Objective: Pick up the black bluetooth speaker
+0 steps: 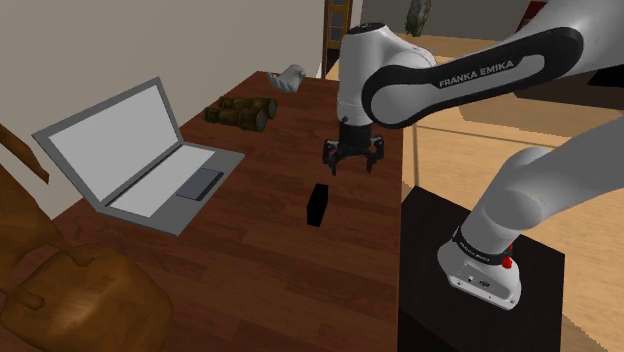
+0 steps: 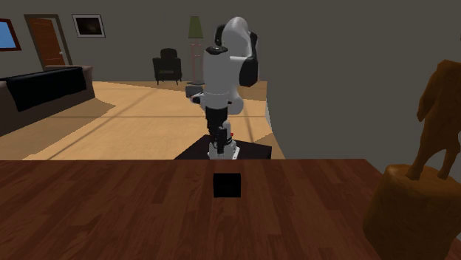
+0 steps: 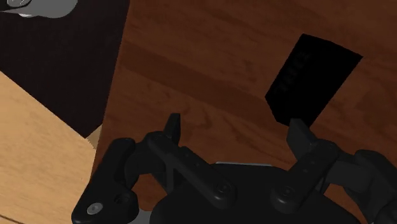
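Speaker (image 1: 318,204) upright on table (image 1: 262,255); fingers (image 3: 173,130) apart.

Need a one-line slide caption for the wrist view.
Open gripper over the wooden table, black speaker ahead and off-centre, not yet grasped.

Dim, even indoor light. The second exterior view is darkest; the floor (image 1: 440,165) looks brighter than the table (image 1: 260,260).

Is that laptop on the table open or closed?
Open: the laptop has its screen raised up off its base, with the keys showing.
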